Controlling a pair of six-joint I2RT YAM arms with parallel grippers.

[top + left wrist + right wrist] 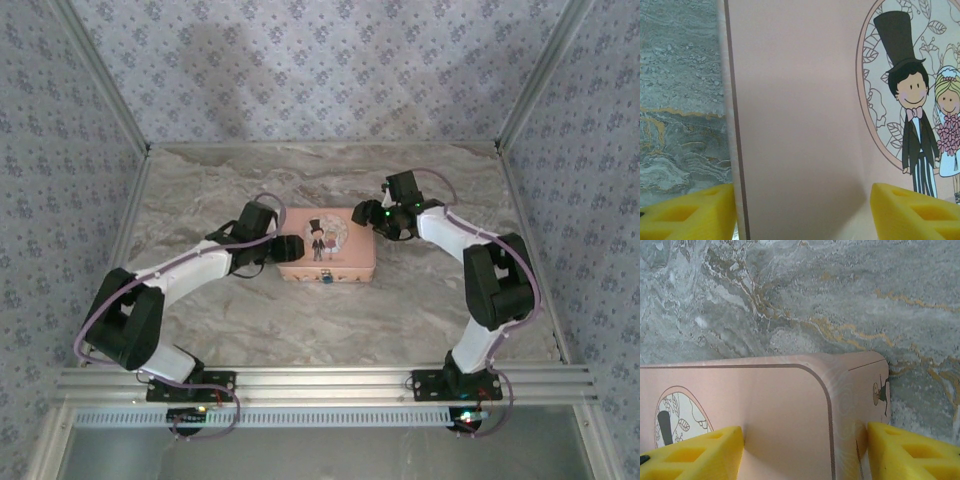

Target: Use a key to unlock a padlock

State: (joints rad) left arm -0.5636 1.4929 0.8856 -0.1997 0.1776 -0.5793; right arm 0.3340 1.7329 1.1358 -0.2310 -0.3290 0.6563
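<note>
At the near edge, 1 aluminium rail (320,380) carries the bases of 2 white-and-black arms, the left arm (190,270) and the right arm (495,280), and both bend inward over the grey marble-patterned surface (300,330)

Further in, 1 tiny blue-teal padlock (326,279) sits at the middle of the near wall of 1 rectangular pink metal tin (350,262), which lies flat on the surface between the 2 arms. The lid carries 1 oval cartoon picture (910,90) of 2 figures, a groom in a top hat and a blonde bride

The left end effector (290,248) is at the tin's left side. In the left wrist view it (800,215) is released, with its 2 yellow fingers set wide apart across the lid's left edge: 1 finger (685,215) hangs over the bare surface and the other (915,212) over the lid near the picture

The right end effector (383,222) is at the tin's far right corner. In the right wrist view it (802,455) is also released and straddles that rounded corner: 1 yellow finger (690,455) is over the lid and the other (915,452) is just beside the tin's side wall. Whether that finger touches the wall cannot be told

Beyond the tin the surface runs to 3 walls of blue-patterned fabric (320,60)
</note>
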